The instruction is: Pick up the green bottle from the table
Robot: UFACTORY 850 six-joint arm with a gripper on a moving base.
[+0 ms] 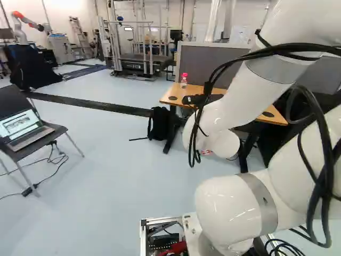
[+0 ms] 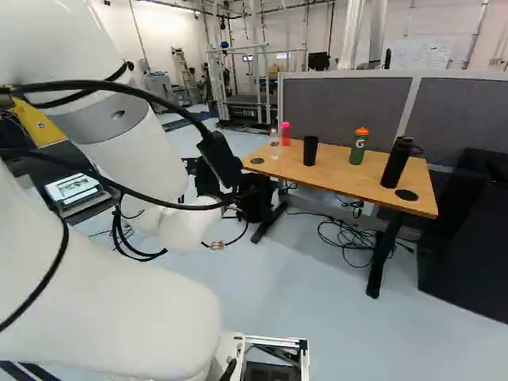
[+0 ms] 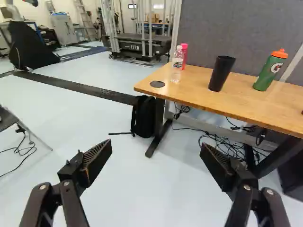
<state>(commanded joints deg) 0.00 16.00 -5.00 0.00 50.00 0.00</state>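
In the right base view, the dark body of my gripper [image 2: 221, 163] shows at the arm's end, its fingertips not discernible. The wrist view has the gripper [image 3: 155, 153] wide open, with floor visible between its fingers. Ahead and off to one side, beyond the table's near edge, the green bottle [image 3: 270, 71] with an orange cap stands on the wooden table [image 3: 194, 89]. The right base view places this green bottle [image 2: 359, 148] between a black tumbler [image 2: 310, 151] and a black bottle [image 2: 397, 163]. My arm blocks it in the left base view.
A clear bottle [image 3: 177, 65] and a pink bottle [image 3: 184, 53] share the table. Grey partitions [image 2: 345, 103] rise behind it. A black backpack [image 3: 144, 116] and loose cables [image 2: 345, 236] lie near its legs. A chair holds a laptop [image 1: 22, 128]. Another robot [image 1: 20, 33] stands far off.
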